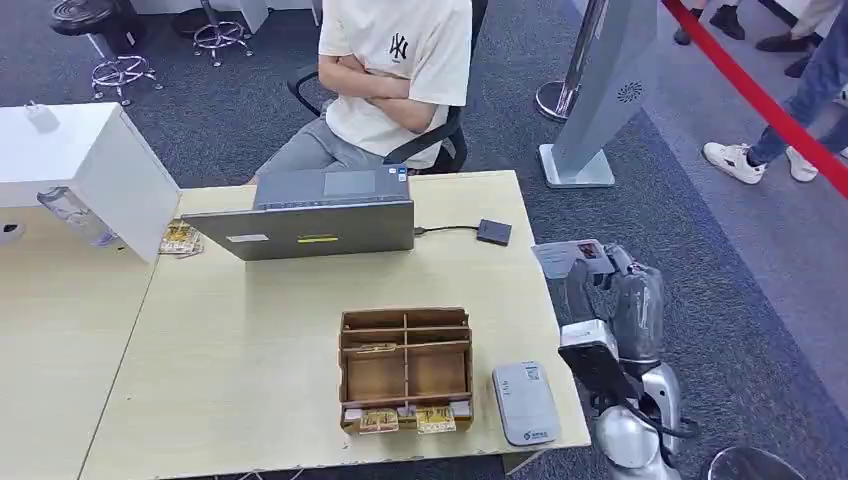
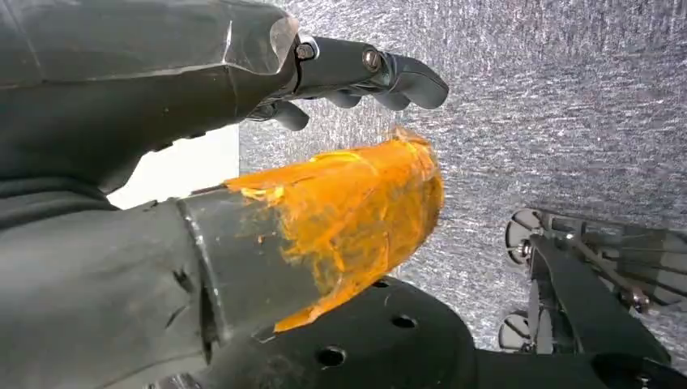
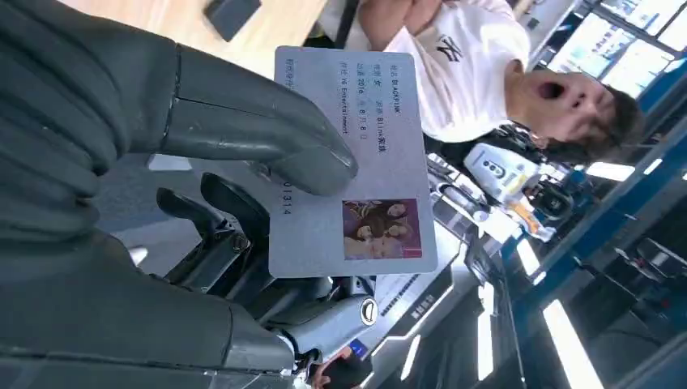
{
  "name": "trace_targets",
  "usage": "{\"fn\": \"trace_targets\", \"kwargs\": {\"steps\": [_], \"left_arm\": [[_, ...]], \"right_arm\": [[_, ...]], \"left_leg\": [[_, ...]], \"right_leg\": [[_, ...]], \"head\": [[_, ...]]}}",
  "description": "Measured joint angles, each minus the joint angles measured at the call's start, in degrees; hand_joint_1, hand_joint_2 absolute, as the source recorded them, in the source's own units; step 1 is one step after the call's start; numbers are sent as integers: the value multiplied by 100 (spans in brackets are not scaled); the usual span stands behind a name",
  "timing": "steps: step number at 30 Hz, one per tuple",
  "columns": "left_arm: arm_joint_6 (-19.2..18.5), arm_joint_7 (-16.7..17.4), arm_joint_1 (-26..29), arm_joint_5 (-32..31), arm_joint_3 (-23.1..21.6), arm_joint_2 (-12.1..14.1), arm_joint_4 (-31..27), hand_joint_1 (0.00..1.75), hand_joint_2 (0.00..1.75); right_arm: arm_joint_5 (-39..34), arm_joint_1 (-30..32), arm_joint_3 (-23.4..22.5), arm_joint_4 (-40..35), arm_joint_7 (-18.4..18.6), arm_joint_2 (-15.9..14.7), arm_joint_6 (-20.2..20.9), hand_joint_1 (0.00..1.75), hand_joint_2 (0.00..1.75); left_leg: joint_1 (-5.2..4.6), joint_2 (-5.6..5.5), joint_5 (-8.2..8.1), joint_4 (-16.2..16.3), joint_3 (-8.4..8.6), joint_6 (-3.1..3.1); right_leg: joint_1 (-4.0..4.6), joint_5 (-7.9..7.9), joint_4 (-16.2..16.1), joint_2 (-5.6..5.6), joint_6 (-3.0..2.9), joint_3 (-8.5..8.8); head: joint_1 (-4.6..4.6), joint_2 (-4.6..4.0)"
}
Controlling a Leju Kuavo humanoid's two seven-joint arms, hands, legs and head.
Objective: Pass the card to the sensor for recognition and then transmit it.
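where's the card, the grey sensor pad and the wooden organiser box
card (image 3: 356,154): right wrist view, on its pale printed face above the photo, pinched by the right hand (image 3: 243,138).
grey sensor pad (image 1: 524,400): head view, middle of its top.
wooden organiser box (image 1: 405,318): head view, on its back rim.

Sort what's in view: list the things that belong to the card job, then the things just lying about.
Job:
card, held up by the right robot hand
grey card sensor at the near table edge

Lying about:
laptop
small black box on a cable
wooden divided tray
plastic bottle
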Motion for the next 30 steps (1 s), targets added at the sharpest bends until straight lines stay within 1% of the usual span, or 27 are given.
{"fn": "trace_targets", "kwargs": {"steps": [2,3,6,10,13,15,17,21,23,26,30], "left_arm": [[0,2,0,-2,-31,-2,0,0,0],[-2,13,0,-20,-48,-4,0,0,0],[-35,31,-4,-72,-136,-4,0,0,0],[-103,79,-27,-197,-293,-4,0,0,0],[-177,122,-49,-308,-452,-4,0,0,0],[-232,140,-62,-372,-558,-2,0,0,0],[-278,164,-75,-450,-689,0,0,0,0],[-343,203,-82,-538,-905,11,0,0,0],[-352,219,-95,-549,-1006,13,0,0,0],[-396,236,-106,-597,-1119,18,0,0,0],[-415,245,-126,-625,-1274,26,0,0,0]], "right_arm": [[24,11,20,-83,-18,46,-22,175,175],[58,10,54,-118,-85,63,-98,175,175],[416,-25,210,-175,-135,85,-304,175,175],[1326,-389,726,-63,134,105,-507,175,175],[2064,-871,1147,349,478,124,-752,175,175],[2537,-1219,1351,711,711,164,-824,175,175],[3179,-1582,1471,1162,881,247,-841,175,175],[3896,-2147,1519,1866,1012,413,-850,175,175],[4096,-2412,1515,2180,1078,483,-855,175,175],[4482,-2704,1510,2511,1311,533,-866,175,175],[4810,-3030,1510,2881,1615,535,-868,175,175]], "left_leg": [[0,-1,0,0,-1,0],[0,-1,0,0,-1,0],[0,0,0,0,-3,0],[0,4,0,0,-1,0],[1,4,5,0,0,-3],[1,4,7,0,1,-4],[1,3,9,0,2,-6],[1,0,12,1,0,-11],[1,-1,12,1,0,-11],[1,-2,12,1,-3,-11],[0,-7,12,1,-5,-11]], "right_leg": [[0,0,0,-1,0,1],[-1,0,0,-1,0,1],[-1,1,1,0,0,2],[0,1,2,5,0,0],[0,2,8,5,-2,1],[0,3,10,7,-3,1],[0,3,11,5,-3,1],[0,4,12,4,-3,-1],[0,3,12,4,-3,-2],[-1,3,12,3,-3,-3],[-1,3,12,-1,-3,-4]], "head": [[0,0],[0,0],[0,0],[0,0],[-2,0],[0,0],[0,0],[0,0],[0,0],[0,0],[2,0]]}}
